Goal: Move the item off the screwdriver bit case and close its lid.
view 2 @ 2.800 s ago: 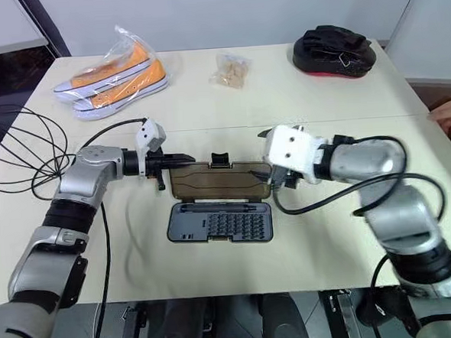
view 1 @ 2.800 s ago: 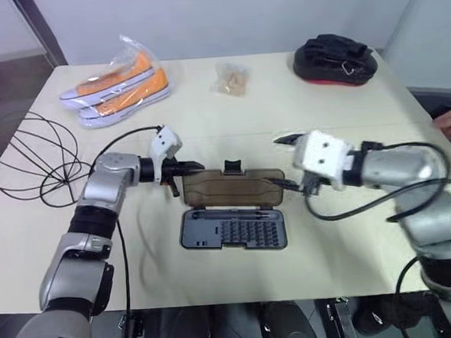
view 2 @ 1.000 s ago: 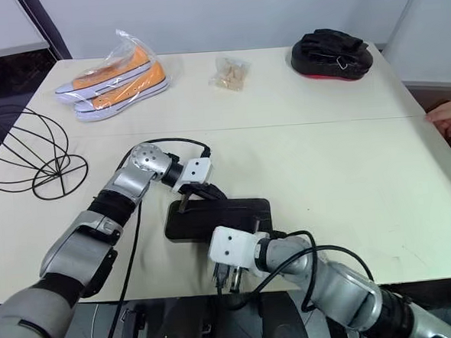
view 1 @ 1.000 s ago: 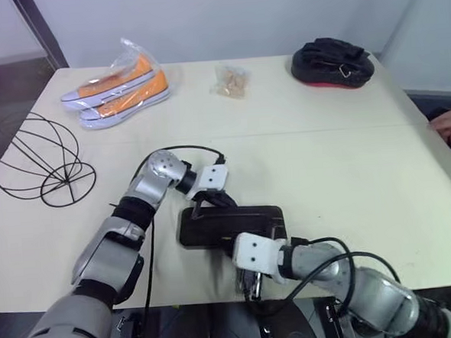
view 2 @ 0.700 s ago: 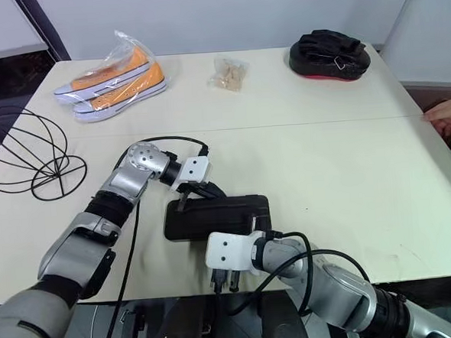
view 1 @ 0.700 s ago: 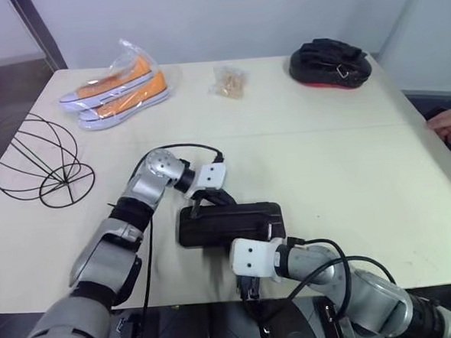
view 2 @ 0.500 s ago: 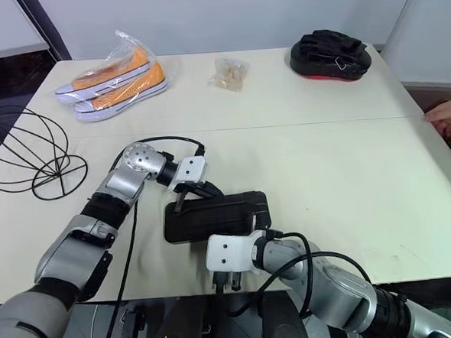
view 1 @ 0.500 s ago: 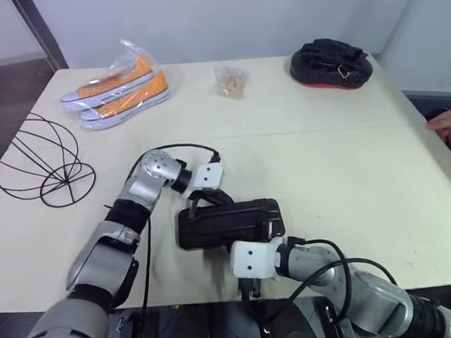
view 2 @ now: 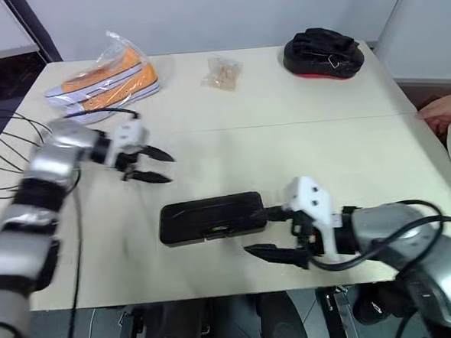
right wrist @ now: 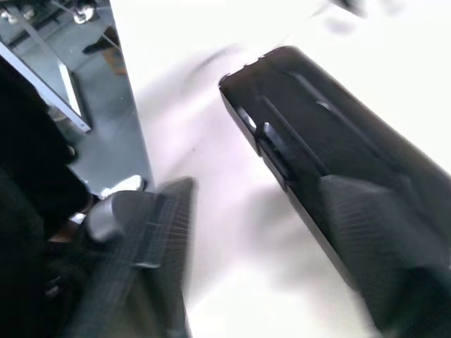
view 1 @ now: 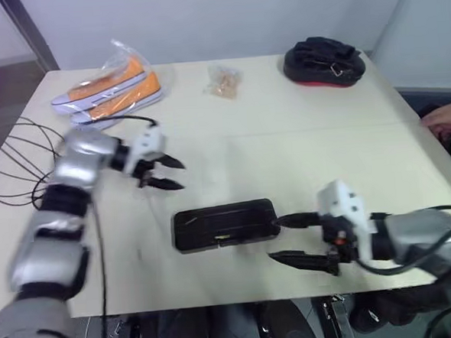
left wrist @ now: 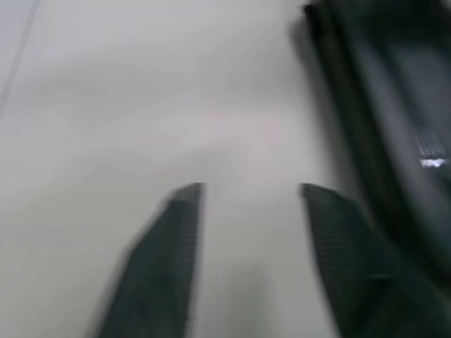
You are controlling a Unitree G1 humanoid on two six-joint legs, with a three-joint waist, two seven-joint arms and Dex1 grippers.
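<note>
Lying shut, the screwdriver bit case (view 1: pixel 225 225) hides its bits; both hands gape empty.

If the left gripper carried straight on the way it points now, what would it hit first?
Probably the bare table. The open left gripper points toward the robot's right and slightly down, passing beyond the closed bit case. Depth is hard to judge.
</note>
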